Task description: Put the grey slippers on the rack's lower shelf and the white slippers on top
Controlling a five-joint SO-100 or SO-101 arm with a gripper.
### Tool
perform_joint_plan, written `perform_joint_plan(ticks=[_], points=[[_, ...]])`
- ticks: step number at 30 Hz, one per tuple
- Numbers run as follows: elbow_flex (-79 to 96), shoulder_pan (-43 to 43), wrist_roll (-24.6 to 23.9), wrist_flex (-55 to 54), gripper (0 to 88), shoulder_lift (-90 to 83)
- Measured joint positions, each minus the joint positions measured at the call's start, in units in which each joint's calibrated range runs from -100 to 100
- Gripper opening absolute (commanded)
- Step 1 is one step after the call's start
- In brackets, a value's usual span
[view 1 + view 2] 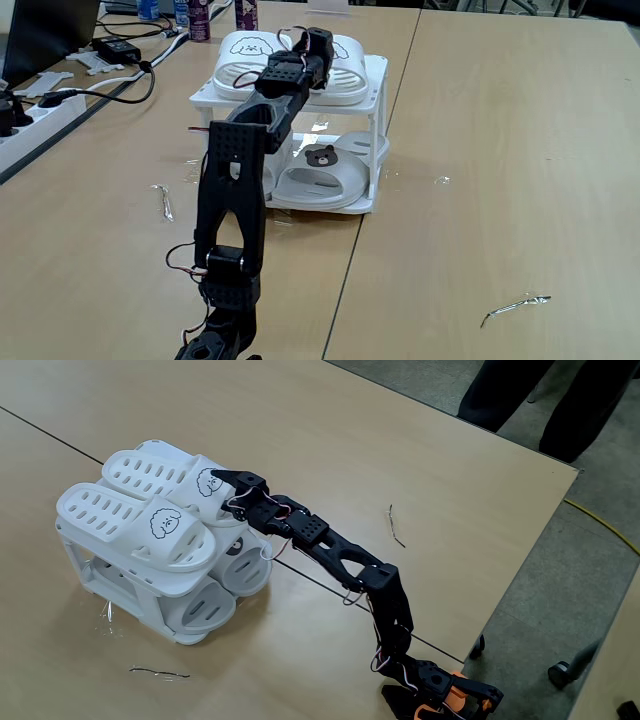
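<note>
The rack (pixel 84 563) carries the 2 white slippers (pixel 140 520) side by side on top, and the grey slippers (pixel 325 180) lie on the lower shelf (pixel 345 207). The black arm stretches toward 10 o'clock in a fixed view, its gripper (pixel 222 482) at the slippers' toe end; the jaws are about half open.

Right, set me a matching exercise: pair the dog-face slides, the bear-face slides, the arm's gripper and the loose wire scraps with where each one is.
Things:
1. white slotted dog-face rubber slippers
2. grey bear-face rubber slippers
3. black two-finger gripper
4. thin wire scraps

Places:
A. lower shelf of the white plastic rack
B. bare tabletop
C. rack's top shelf
D. at a dog-face slipper's strap

Pairs: 1-C, 2-A, 3-D, 4-B
</note>
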Motion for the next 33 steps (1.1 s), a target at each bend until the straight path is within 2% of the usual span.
perform_joint_plan(ticks=[8, 9, 12, 16, 20, 29, 31, 33], points=[[22.28, -0.15, 0.00, -3.61, 26.2, -17.07], [26.24, -0.22, 0.00, -4.21, 22.8, -20.45], [33.78, -0.22, 0.00, -4.81, 1.7, -28.45], [39.08, 0.67, 0.00, -10.47, 0.6, -39.42], [47.35, 0.75, 0.00, -28.15, 0.6, -48.66], [66.22, 0.90, 0.00, -95.62, 0.6, -54.60], [71.07, 0.90, 0.00, -105.92, 0.6, -59.05], [77.45, 0.82, 0.00, -109.44, 0.6, -67.63]])
